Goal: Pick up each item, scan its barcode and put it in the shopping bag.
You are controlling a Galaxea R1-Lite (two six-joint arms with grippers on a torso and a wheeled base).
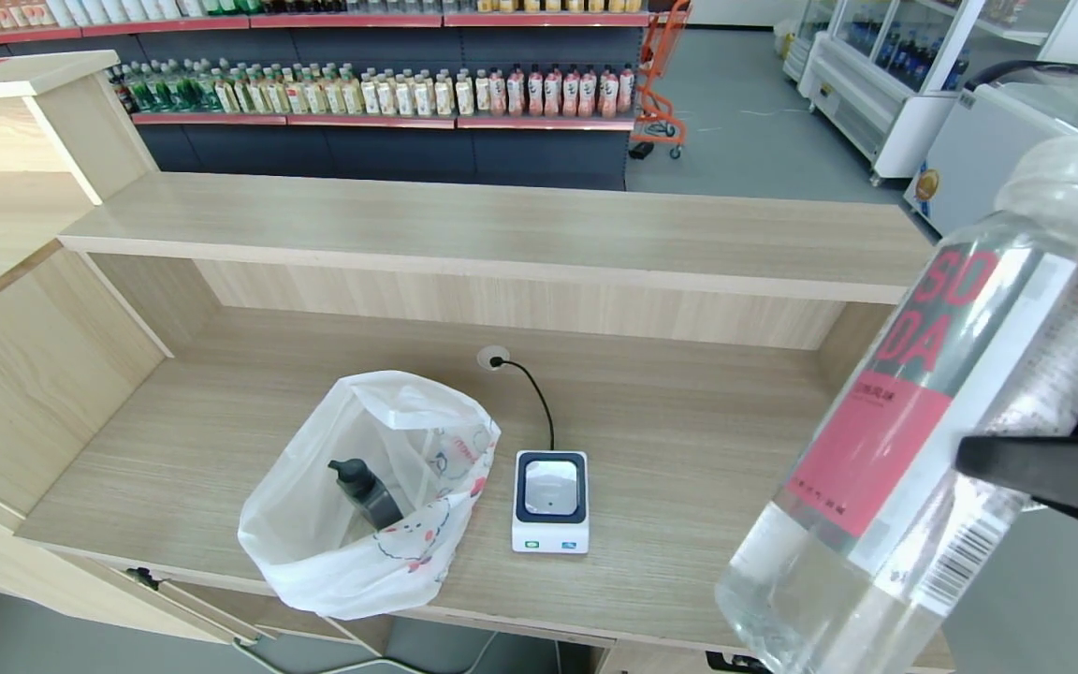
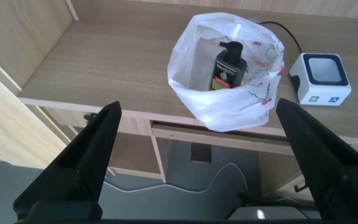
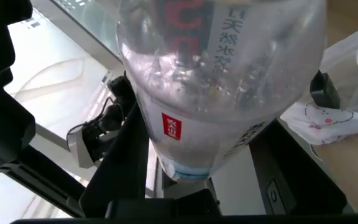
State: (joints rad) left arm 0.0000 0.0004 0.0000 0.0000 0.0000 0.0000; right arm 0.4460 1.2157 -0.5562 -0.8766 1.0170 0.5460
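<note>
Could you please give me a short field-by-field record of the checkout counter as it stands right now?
Right gripper: shut on a clear soda bottle, held up tilted on the robot's right
Left gripper: open, empty, in front of the counter near the bag
Bag: open on the counter, black pump bottle inside
Scanner: on the counter just right of the bag, cable attached
</note>
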